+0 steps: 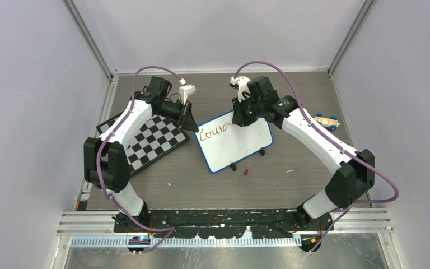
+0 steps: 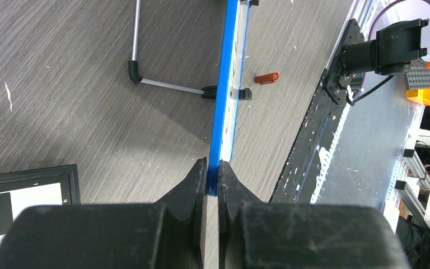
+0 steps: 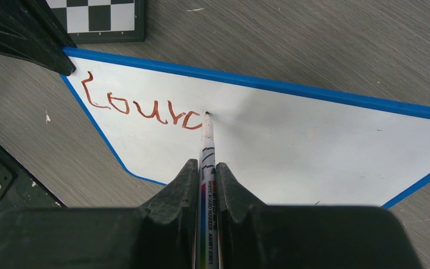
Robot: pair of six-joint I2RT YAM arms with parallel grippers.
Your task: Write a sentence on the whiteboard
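1 whiteboard [image 1: 241, 147], blue frame, rounded corners, mid-table beside 1 checkered chessboard [image 1: 154, 140] | 1 line of red-brown writing [image 3: 140, 107], five letters | left claw [image 2: 213, 168] clamped on the board's blue edge | right claw [image 3: 206, 171] clamped on 1 marker [image 3: 208, 140], tip touching the board | left wrist view alone shows 1 metal prop rod [image 2: 171, 86] | table [image 1: 291, 185] of grey woodgrain
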